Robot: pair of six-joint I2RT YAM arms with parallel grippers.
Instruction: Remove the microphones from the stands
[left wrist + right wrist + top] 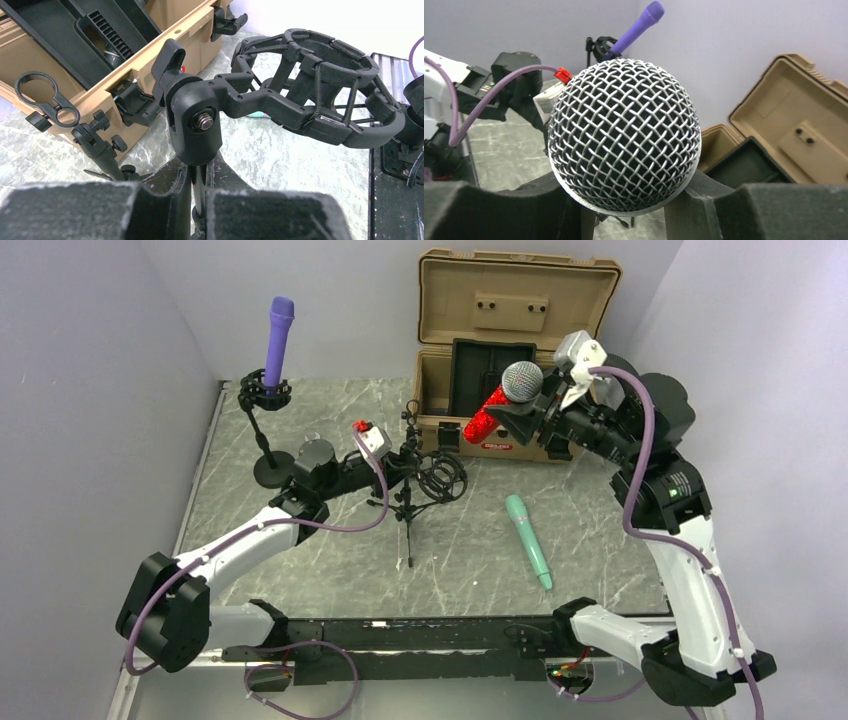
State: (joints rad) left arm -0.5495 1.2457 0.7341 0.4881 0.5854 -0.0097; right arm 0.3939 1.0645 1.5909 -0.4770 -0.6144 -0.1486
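The microphone [503, 398] — glittery red body, silver mesh head — hangs in the air before the tan case [520, 300], clear of the stand [192, 125]. The right end effector [528, 418] is clamped on its body; the left end effector [197, 207] pinches the stand's thin stem.

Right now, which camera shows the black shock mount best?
Left wrist view: the shock mount fills the frame, ring empty. Top view shows it small; right wrist view shows mostly the microphone.

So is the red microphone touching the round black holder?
Apart. The top view shows the red microphone in the right gripper, with a clear gap between it and the holder.
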